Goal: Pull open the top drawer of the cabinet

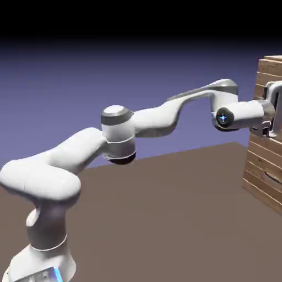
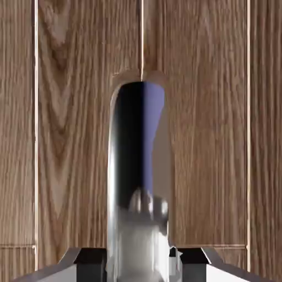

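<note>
The cabinet [image 1: 263, 171] of light-brown planks stands at the exterior view's right edge. Its top drawer [image 1: 265, 74] carries a shiny metal handle [image 1: 274, 88]. My gripper [image 1: 271, 120] is pressed up against that drawer front at the handle. The hand view is filled by the drawer's wood [image 2: 66, 137], with the polished handle [image 2: 140, 160] running up the middle. My grey fingertips [image 2: 91, 259] sit on either side of the handle's near end, and the gripper [image 2: 140, 263] is shut on it. The drawer front lies flush with the cabinet.
A lower drawer panel with its own dark slot [image 1: 272, 177] sits below the hand. The brown table [image 1: 165, 220] stretches from the robot's base to the cabinet. The arm's elbow [image 1: 118, 132] hangs above the table.
</note>
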Controlling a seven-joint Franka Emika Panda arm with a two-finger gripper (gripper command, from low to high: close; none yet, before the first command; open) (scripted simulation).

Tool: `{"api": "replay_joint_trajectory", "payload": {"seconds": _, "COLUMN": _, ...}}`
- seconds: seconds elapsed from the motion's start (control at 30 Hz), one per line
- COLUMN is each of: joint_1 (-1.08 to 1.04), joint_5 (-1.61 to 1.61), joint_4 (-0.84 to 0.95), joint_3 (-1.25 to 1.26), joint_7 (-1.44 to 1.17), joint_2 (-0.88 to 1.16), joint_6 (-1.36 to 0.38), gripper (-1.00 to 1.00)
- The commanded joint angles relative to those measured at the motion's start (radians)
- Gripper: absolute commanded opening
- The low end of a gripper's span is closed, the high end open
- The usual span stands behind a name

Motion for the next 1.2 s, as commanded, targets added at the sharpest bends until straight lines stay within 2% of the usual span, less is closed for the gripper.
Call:
{"api": "replay_joint_trajectory", "payload": {"seconds": 0.0, "joint_1": 0.021, "joint_5": 0.002, "joint_4": -0.036, "joint_3": -0.003, "joint_7": -0.007, "joint_2": -0.001, "joint_6": -0.015, "gripper": -1.0}}
{"api": "replay_joint_trajectory", "payload": {"seconds": 1.03, "joint_1": 0.754, "joint_5": -0.055, "joint_4": -1.15, "joint_3": -0.197, "joint_7": -0.15, "joint_2": 0.012, "joint_6": -0.403, "gripper": -1.0}}
{"api": "replay_joint_trajectory", "payload": {"seconds": 1.07, "joint_1": 0.754, "joint_5": -0.055, "joint_4": -1.15, "joint_3": -0.197, "joint_7": -0.15, "joint_2": 0.012, "joint_6": -0.403, "gripper": 1.0}}
{"api": "replay_joint_trajectory", "payload": {"seconds": 1.17, "joint_1": 0.812, "joint_5": -0.075, "joint_4": -1.222, "joint_3": -0.223, "joint_7": -0.151, "joint_2": 0.024, "joint_6": -0.417, "gripper": 1.0}}
